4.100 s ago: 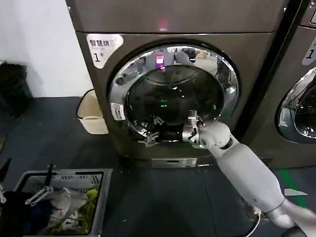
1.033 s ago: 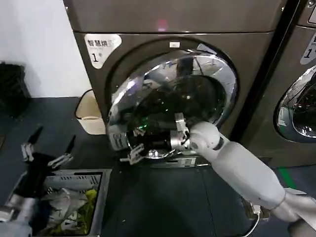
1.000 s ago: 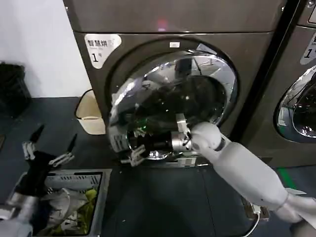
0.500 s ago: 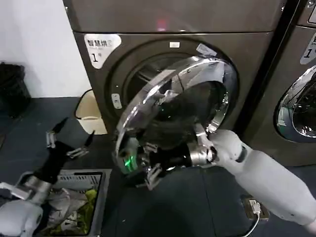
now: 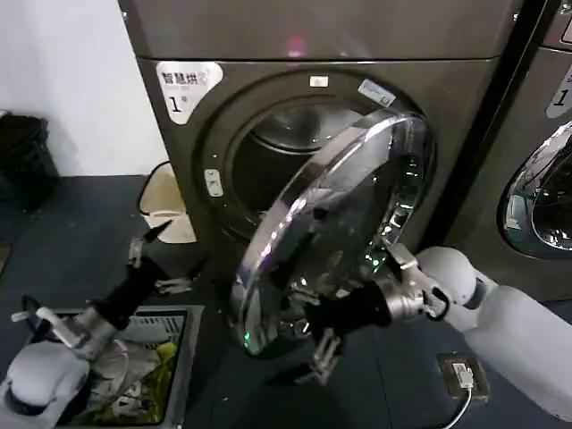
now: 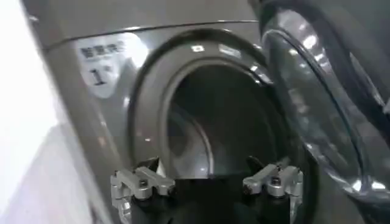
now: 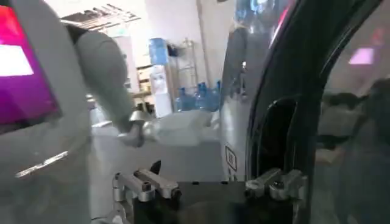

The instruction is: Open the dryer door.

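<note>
The bronze-grey dryer with the "1" sticker stands ahead, its drum opening exposed. The dryer door stands swung out about halfway, chrome ring edge-on and hinged on the right. My right gripper is open at the door's lower free edge, fingers spread against it. In the right wrist view that gripper faces the room past the door's edge, with nothing between the jaws. My left gripper is open and raised left of the door, facing the drum opening; it holds nothing.
A beige bin stands against the wall left of the dryer. A laundry basket of clothes sits on the dark floor at lower left. The neighbouring machine is at the right. A plug lies on the floor.
The door has swung from shut to about half open, with the right gripper coming out and down with its free edge. The left arm has risen from the basket toward the dryer.
</note>
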You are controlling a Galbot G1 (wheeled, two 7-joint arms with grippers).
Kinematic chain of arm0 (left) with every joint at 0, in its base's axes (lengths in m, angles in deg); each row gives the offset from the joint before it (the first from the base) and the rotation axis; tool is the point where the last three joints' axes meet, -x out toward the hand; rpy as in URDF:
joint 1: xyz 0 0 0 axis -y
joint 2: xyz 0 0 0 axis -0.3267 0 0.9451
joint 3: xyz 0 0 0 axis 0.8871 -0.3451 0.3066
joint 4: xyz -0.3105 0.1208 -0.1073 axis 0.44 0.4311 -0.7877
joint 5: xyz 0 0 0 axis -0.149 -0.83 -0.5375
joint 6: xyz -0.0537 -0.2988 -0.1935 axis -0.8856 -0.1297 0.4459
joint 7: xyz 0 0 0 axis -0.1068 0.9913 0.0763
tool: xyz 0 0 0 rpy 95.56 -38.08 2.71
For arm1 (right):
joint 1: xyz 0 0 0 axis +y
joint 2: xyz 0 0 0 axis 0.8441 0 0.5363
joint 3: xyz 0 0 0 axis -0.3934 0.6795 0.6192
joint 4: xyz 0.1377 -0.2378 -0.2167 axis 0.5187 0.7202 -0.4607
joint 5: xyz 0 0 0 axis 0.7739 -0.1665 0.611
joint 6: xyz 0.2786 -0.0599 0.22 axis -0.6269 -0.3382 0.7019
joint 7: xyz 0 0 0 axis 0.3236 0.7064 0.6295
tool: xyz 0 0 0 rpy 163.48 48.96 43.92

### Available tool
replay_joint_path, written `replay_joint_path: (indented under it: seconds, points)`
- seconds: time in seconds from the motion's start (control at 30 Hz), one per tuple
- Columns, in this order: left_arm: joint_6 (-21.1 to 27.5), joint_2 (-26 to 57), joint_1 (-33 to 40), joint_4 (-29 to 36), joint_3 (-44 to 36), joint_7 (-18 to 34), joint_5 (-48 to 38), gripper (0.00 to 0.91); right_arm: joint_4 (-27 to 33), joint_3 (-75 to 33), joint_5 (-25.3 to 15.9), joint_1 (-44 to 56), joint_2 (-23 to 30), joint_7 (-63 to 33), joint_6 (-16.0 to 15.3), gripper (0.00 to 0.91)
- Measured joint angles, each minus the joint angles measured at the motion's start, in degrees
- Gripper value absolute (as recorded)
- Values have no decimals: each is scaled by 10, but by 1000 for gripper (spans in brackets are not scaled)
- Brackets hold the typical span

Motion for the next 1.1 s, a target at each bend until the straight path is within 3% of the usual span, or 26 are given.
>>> replay_joint_path:
  seconds: [0.27,0.43,0.67,0.87,1.1]
  points:
    - [4,28,70,-1,-100,-6,-6,907,-8,-44,-7,49,-44,60,11,907]
    - [2,38,113,11,-163,-11,-1,907,-8,-84,10,94,-78,65,32,907]
    - [-7,45,162,28,-248,-17,29,907,2,-183,-4,187,-128,66,65,907]
    - [-13,40,217,38,-323,-19,40,907,52,-276,-32,273,-161,66,98,907]
    - [-15,20,288,35,-405,-19,48,907,174,-343,-85,344,-168,59,146,907]
